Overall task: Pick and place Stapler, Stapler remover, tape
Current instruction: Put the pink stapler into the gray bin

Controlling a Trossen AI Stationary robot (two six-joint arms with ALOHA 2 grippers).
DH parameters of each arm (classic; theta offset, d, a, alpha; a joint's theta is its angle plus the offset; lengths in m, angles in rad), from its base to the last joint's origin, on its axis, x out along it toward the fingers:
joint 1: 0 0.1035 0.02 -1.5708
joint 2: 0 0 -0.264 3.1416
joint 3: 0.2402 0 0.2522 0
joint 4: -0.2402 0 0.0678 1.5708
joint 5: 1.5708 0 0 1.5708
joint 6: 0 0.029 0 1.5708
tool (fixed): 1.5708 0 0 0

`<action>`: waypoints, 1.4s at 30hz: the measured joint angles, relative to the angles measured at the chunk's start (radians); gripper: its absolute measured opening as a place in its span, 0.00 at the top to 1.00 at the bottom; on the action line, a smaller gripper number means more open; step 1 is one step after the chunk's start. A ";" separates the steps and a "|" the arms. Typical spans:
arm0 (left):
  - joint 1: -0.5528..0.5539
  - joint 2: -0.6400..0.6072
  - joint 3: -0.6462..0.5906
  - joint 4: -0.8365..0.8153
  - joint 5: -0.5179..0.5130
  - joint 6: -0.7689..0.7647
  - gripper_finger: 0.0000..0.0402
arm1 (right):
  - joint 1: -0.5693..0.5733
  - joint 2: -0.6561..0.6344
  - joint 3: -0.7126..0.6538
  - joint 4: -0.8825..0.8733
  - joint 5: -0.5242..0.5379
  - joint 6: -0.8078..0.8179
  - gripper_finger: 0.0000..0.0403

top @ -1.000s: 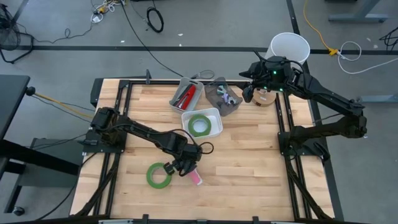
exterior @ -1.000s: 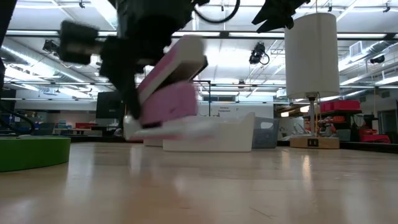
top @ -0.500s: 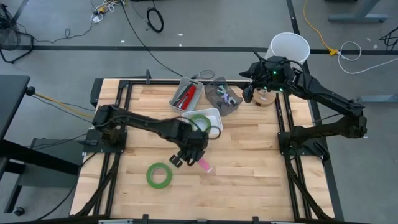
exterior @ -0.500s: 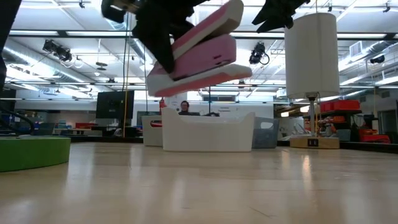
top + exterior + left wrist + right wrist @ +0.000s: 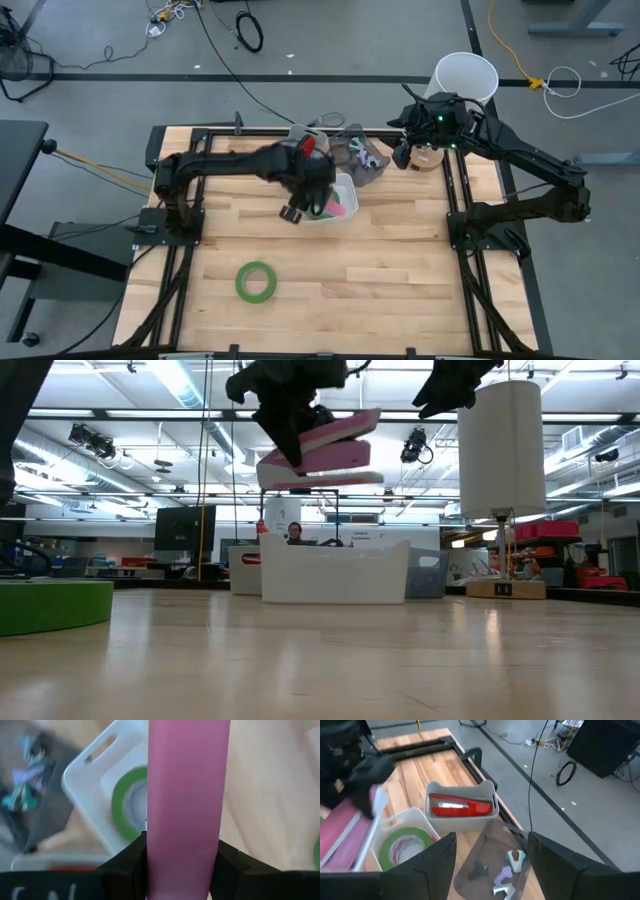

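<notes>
My left gripper point(image 5: 316, 200) is shut on a pink stapler point(image 5: 341, 208), which hangs high above the white bin point(image 5: 347, 184). A green tape roll point(image 5: 122, 800) lies in that bin. Another green tape roll point(image 5: 256, 281) lies flat on the table toward the near edge. A red stapler point(image 5: 462, 807) lies in the grey bin point(image 5: 490, 790). Staple removers point(image 5: 507, 870) lie in a dark tray point(image 5: 362, 158). My right gripper point(image 5: 400, 150) hangs open at the far right, touching nothing. My left gripper pinches the pink stapler's two long sides point(image 5: 150, 845) between its two fingers, near one end point(image 5: 290, 455). The fingers come from above, slanting steeply down. The stapler sticks out sideways from them, close to level, lifted clear over the white bin.
A white cylinder point(image 5: 500, 450) on a wooden base point(image 5: 505, 588) stands at the far right corner. The three bins sit together along the far middle. Bare wood spreads around the loose tape roll and over the right half. A person point(image 5: 295, 534) shows in the room behind.
My left gripper has carried the pink stapler up and toward the table's far edge, from beside the loose green tape roll to above the white bin, rolling its wrist on the way. The stapler has gone from just above the table to well clear of it.
</notes>
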 joint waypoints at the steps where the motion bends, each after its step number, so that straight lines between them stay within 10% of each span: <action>1: 0.018 0.000 0.005 -0.014 -0.004 0.000 0.63 | 0.000 -0.003 0.000 -0.011 0.000 -0.008 0.39; 16: 0.367 -0.001 0.008 -0.052 -0.031 -0.160 0.63 | 0.000 -0.034 0.000 -0.027 0.000 -0.023 0.39; 25: 0.569 -0.001 0.008 0.005 0.192 -0.553 0.63 | 0.000 -0.034 0.000 -0.030 0.001 -0.024 0.39; 42: 0.576 0.000 -0.161 0.166 0.293 -0.850 0.61 | 0.000 -0.033 0.000 -0.037 0.003 -0.050 0.39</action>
